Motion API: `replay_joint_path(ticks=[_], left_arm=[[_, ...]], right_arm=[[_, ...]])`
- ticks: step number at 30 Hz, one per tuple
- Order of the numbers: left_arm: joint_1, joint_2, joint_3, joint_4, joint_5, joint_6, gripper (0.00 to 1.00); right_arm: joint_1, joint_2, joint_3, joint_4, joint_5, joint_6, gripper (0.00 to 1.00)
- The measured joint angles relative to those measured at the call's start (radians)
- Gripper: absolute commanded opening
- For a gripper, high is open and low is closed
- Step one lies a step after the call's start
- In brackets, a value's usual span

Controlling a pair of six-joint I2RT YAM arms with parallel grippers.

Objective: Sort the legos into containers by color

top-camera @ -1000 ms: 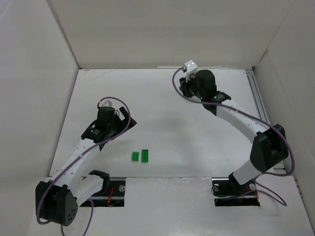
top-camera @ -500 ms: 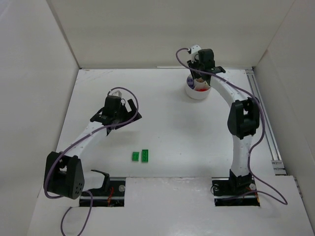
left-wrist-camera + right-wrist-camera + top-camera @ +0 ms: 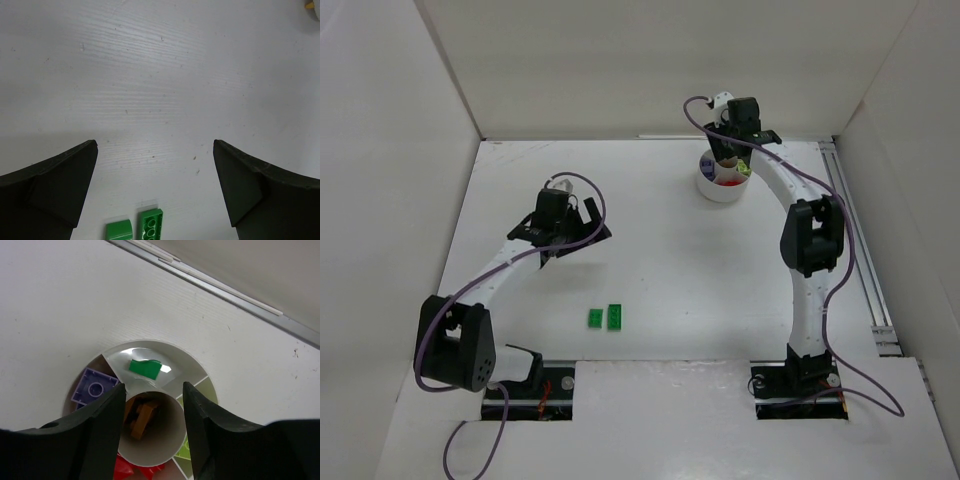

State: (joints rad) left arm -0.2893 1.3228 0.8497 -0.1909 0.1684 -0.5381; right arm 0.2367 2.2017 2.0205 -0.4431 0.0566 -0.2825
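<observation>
The white surface (image 3: 670, 260) is boxed in by a back wall (image 3: 650, 70) and side walls, with most of its middle bare. The right arm (image 3: 807, 240) reaches far to the upper right of centre, and the left arm (image 3: 490, 280) bends over the middle left.

The round dish (image 3: 720, 192) sits close to the back wall, so there is little room behind it and plenty in front. The right pincer (image 3: 153, 386) hangs directly over it, jaws partly apart and holding nothing, straddling the central cup (image 3: 165, 440). A sideways pull-out could catch that cup's rim and drag or tip the light dish, spilling sorted pieces, so straight up looks safest.

The left pincer (image 3: 155, 143) stands wide and empty above bare surface.

A green brick (image 3: 145, 368) lies in the upper wedge. Purple (image 3: 95, 387) is at left, orange-brown (image 3: 140, 415) in the cup, and red and lime are at the bottom of that view.

Two green legos (image 3: 605, 317) lie just beside each other near the bottom edge, unsorted. Closing on one could nudge or pinch the other.
</observation>
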Motion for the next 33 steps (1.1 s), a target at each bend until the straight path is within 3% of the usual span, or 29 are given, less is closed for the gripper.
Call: replay_joint_path(ticks=[3, 11, 17, 23, 29, 33], left_arm=[[0.0, 0.001, 0.0, 0.0, 0.008, 0.001, 1.0], [-0.019, -0.047, -0.069, -0.014, 0.012, -0.023, 1.0], [-0.182, -0.144, -0.166, -0.116, -0.064, -0.133, 0.98], [-0.359, -0.261, -0.248, -0.258, -0.155, -0.364, 0.92], [-0.423, -0.499, -0.309, -0.383, -0.259, -0.608, 0.78], [-0.423, -0.523, -0.329, -0.416, -0.311, -0.677, 0.72]], right_arm=[[0.0, 0.0, 0.0, -0.001, 0.0, -0.003, 0.61], [0.001, -0.045, -0.055, 0.008, -0.004, -0.01, 0.63], [0.035, -0.257, -0.275, 0.047, -0.014, -0.008, 0.69], [0.124, -0.557, -0.579, 0.146, -0.045, 0.03, 0.71], [0.187, -0.728, -0.824, 0.19, -0.079, 0.088, 0.71], [0.216, -0.777, -0.922, 0.188, -0.079, 0.118, 0.71]])
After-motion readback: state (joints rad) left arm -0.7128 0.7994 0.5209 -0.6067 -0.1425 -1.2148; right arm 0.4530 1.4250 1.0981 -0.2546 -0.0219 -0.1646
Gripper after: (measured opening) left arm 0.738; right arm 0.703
